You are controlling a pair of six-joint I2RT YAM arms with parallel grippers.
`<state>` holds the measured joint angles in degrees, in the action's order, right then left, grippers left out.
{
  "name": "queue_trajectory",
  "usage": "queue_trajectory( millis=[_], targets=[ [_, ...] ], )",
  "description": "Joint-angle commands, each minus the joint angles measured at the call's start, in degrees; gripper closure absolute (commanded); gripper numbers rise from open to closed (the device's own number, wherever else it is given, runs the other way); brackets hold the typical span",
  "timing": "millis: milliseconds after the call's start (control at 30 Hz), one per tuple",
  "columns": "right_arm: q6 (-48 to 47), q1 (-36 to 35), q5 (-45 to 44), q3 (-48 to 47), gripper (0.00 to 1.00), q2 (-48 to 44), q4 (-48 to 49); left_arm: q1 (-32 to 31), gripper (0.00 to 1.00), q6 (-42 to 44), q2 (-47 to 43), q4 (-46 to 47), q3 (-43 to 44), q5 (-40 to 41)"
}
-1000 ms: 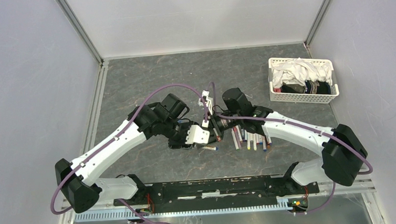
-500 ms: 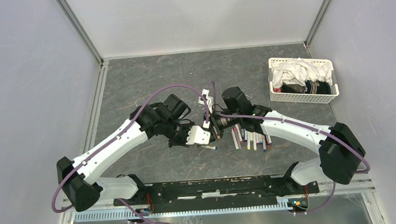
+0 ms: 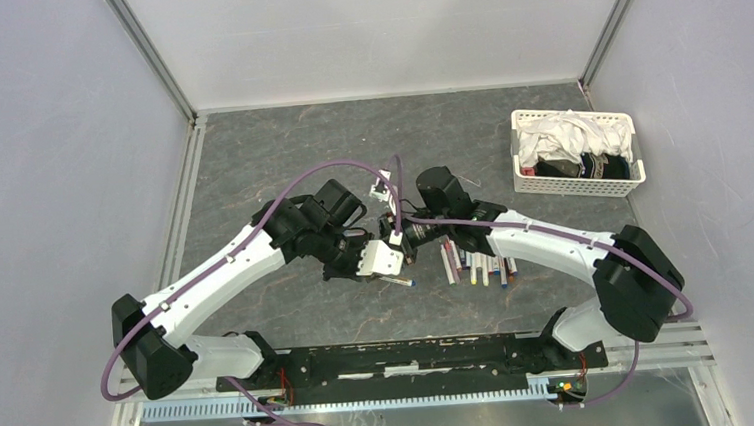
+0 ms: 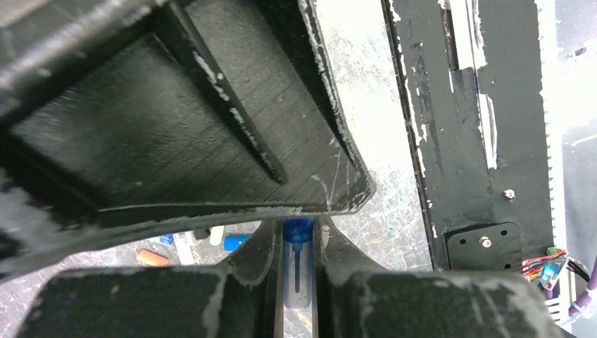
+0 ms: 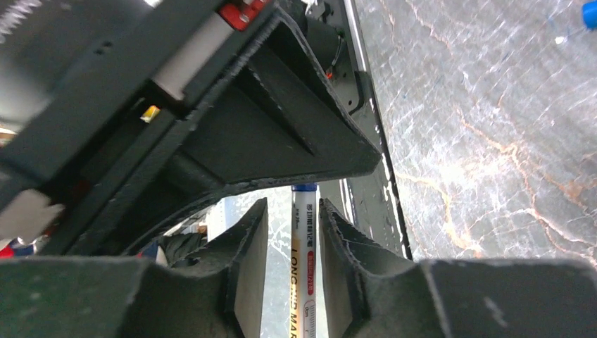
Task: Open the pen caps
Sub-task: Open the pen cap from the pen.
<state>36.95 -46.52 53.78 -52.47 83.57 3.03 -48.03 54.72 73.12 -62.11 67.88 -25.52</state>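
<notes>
We see the two arms meeting over the middle of the table (image 3: 279, 160), their grippers nose to nose. The left gripper (image 4: 299, 225) is pinched narrow on the blue-ended pen (image 5: 304, 267) — in the left wrist view the blue end sits tight between its two fingers. The right gripper (image 5: 294, 205) stands partly parted around the same pen's white barrel, with a thin gap on one side, so it brackets the barrel rather than clamps it. We cannot tell whether a cap is on that pen.

Just right of the grippers the other pens (image 3: 477, 264) lie side by side on the table. A few pen caps (image 4: 236, 241) — blue and orange among them — lie on the table. A white basket (image 3: 577, 189) holding cloth stands at the far right.
</notes>
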Motion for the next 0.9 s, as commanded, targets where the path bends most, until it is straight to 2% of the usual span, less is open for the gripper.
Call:
queue_trajectory(
  millis=[0, 267, 367, 467, 500, 700, 867],
  targets=[
    [-5.1, -0.5, 3.9, -4.9, 0.67, 2.6, -7.6, -0.2, 0.98, 0.7, -1.2, 1.4, 1.3, 0.5],
    [-4.7, -1.2, 6.0, -8.9, 0.70, 6.9, -8.3, -0.3, 0.98, 1.5, -0.7, 1.3, 2.2, -0.3],
    [-3.5, -1.4, 6.1, -10.6, 0.80, 9.7, -7.7, -0.4, 0.98, 1.8, -0.5, 1.3, 2.6, -0.5],
    [-2.3, -1.5, 6.5, -13.0, 0.97, 12.6, -7.1, -0.5, 0.98, 2.3, -0.3, 1.2, 2.9, -0.5],
    [-2.3, -1.5, 6.6, -14.2, 1.00, 13.3, -7.1, -0.5, 0.98, 2.7, -0.3, 0.9, 3.0, -0.5],
    [-2.5, -0.6, 3.5, -17.7, 1.00, 14.2, -7.1, -0.5, 0.98, 1.5, -0.6, 2.2, 2.6, 0.7],
    [7.2, 1.3, -6.8, -8.9, 1.00, 7.4, 9.3, -0.4, 0.98, -4.9, -2.4, 8.2, -0.3, 4.4]
  ],
)
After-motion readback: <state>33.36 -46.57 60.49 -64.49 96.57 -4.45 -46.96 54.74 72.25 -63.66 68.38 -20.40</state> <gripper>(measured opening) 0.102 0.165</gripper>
